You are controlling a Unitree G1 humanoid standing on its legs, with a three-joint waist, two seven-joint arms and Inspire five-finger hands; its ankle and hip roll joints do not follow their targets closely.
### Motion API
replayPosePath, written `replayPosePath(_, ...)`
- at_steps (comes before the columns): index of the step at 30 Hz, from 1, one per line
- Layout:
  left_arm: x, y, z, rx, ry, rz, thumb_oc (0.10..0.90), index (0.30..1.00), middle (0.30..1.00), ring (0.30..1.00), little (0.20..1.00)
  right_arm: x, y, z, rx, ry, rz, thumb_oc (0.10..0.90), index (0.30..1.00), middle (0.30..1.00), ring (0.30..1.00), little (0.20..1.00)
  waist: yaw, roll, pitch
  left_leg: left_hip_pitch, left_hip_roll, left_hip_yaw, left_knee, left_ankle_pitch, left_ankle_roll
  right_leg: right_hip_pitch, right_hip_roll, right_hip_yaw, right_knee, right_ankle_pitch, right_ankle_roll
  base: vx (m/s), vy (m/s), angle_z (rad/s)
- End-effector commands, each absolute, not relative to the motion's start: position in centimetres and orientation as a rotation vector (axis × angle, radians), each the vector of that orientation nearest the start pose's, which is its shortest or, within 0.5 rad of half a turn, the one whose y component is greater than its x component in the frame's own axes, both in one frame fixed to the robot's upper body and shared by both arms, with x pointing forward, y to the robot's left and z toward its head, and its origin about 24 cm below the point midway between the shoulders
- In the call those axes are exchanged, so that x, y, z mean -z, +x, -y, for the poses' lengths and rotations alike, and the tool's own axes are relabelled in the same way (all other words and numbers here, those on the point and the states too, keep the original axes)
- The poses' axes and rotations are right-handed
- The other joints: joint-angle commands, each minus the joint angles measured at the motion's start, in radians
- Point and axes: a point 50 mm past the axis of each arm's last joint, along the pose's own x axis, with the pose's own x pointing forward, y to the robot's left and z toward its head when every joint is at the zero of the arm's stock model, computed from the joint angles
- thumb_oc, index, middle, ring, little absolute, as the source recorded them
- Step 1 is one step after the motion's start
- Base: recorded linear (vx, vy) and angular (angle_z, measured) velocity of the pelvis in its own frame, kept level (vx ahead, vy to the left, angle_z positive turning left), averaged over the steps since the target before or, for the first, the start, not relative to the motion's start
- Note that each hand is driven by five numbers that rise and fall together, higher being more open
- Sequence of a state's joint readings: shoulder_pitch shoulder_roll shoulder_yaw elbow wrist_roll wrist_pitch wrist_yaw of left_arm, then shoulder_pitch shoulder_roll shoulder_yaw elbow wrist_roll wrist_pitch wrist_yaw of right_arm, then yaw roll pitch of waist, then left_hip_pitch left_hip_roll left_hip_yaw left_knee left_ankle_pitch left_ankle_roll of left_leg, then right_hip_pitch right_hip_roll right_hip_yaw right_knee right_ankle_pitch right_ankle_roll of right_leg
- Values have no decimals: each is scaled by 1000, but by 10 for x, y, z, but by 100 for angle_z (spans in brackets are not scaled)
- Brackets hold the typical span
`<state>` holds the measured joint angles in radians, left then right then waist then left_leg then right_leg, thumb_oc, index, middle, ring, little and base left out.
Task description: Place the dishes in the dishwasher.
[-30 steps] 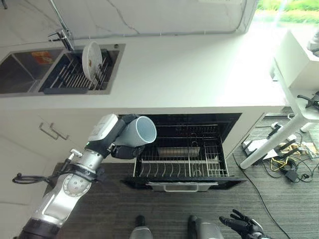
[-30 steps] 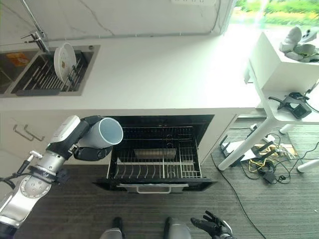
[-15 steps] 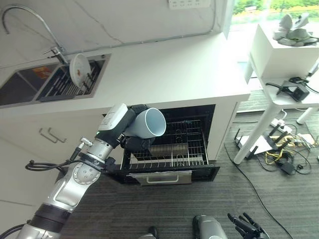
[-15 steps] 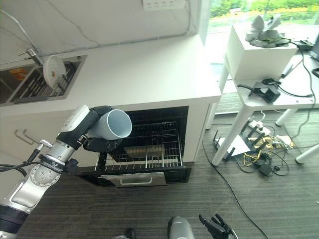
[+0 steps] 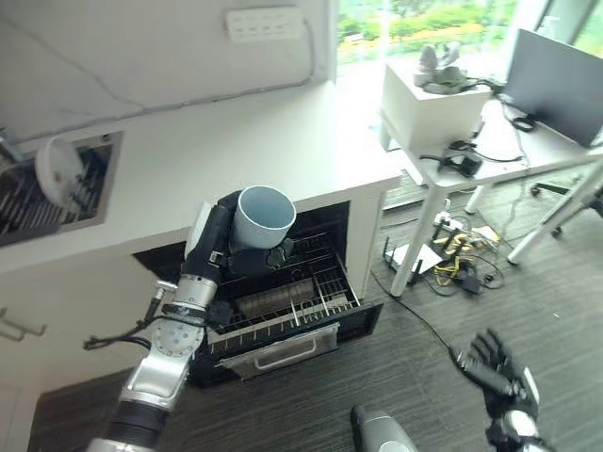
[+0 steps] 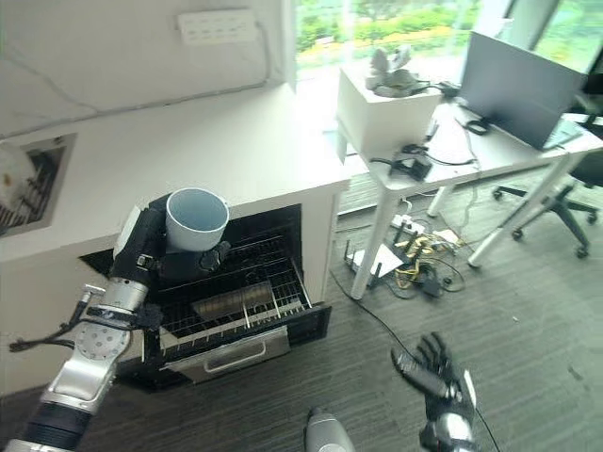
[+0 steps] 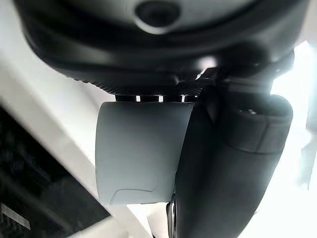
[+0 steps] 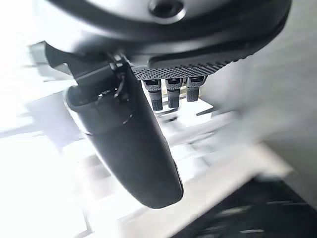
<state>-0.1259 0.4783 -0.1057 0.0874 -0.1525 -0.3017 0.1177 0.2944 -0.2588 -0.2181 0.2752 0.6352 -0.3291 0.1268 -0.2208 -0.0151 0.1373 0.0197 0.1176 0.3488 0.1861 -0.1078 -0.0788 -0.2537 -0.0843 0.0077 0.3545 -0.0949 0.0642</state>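
Left eye view: your left hand (image 5: 219, 247) grips the pale mug (image 5: 263, 216) upright, mouth up, above the open dishwasher's (image 5: 363, 315) pulled-out rack (image 5: 311, 301), ready for lowering. Your right hand (image 5: 497, 379) swings upward, fingers spread, over the floor. One plate (image 5: 52, 171) waits in the sink rack (image 5: 19, 193); the counter edge (image 5: 372, 184) crowds the mug.

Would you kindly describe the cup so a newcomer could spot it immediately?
Find the white counter and the open dishwasher beneath it. Above its wire rack, the left hand grips a pale blue cup, mouth up, the one rounded light object against the dark opening.
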Motion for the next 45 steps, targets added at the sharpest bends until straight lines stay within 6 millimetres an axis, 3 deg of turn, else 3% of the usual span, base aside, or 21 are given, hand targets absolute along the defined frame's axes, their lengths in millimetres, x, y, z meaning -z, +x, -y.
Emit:
replayPosePath(1,-127,274,-233,-177,134,475,400,300,300,300,300,-25,168,305,381,131,157,800,900,900,900,900,-18,-14,-39,-56,-9,-80,114,-120,57,93,-66,-31,-55,1,123,2,47,-32)
replayPosePath(4,-113,269,-231,-363,139,477,400,300,300,300,300,-79,183,294,267,104,391,800,900,900,900,900,-30,-16,-31,-25,-15,-51,114,-129,64,101,-63,-16,-55,8,122,-18,58,-38)
replayPosePath(10,-119,263,-225,-510,313,582,400,300,300,300,300,-124,192,266,36,113,592,800,900,900,900,900,-23,-16,-35,-19,-18,-37,114,-133,63,99,-68,-23,-55,8,120,-38,25,-15)
replayPosePath(12,-121,263,-223,-518,336,605,400,300,300,300,300,-129,194,259,-10,117,610,800,900,900,900,900,-19,-16,-37,-19,-18,-40,114,-134,63,99,-69,-27,-55,6,120,-31,1,-13)
replayPosePath(15,-126,262,-218,-587,431,676,400,300,300,300,300,-141,206,232,-178,130,639,800,900,900,900,900,3,-14,-40,-28,-18,-54,114,-134,59,102,-74,-43,-55,1,118,-32,-7,-8)
replayPosePath(24,-126,252,-199,-615,518,798,400,300,300,300,300,-147,226,175,-388,185,604,800,900,900,900,900,92,-20,-56,-80,-17,-125,114,-117,39,110,-91,-110,-55,-10,109,7,-24,27)
replayPosePath(45,-120,245,-165,-452,541,867,400,300,300,300,300,-151,238,123,-539,209,577,800,900,900,900,900,224,-28,-59,-133,-46,-253,114,-101,28,168,-106,-212,-55,-48,90,16,-19,30)
